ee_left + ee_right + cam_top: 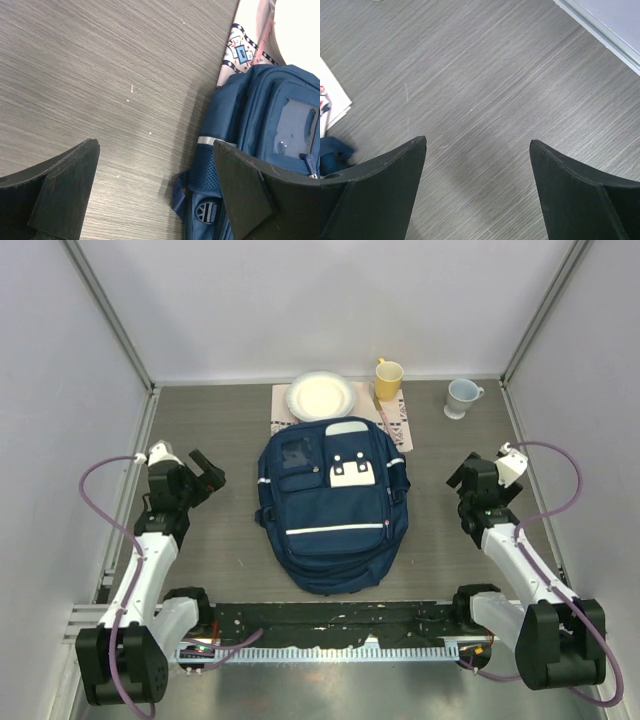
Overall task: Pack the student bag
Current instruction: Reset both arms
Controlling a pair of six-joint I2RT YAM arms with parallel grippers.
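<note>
The student bag point(332, 505), navy blue with thin white stripes and a white buckled patch, lies flat in the middle of the table; its side also shows in the left wrist view point(260, 125). My left gripper point(208, 478) is open and empty, left of the bag, over bare table; in its own view point(156, 145) the bag's side sits by its right finger. My right gripper point(460, 478) is open and empty, right of the bag; its own view point(477, 142) shows bare table between the fingers.
Behind the bag a white plate point(321, 396) rests on a patterned cloth point(397, 423). A yellow cup point(388, 379) and a pale blue mug point(461, 397) stand at the back right. Grey walls enclose the table on three sides.
</note>
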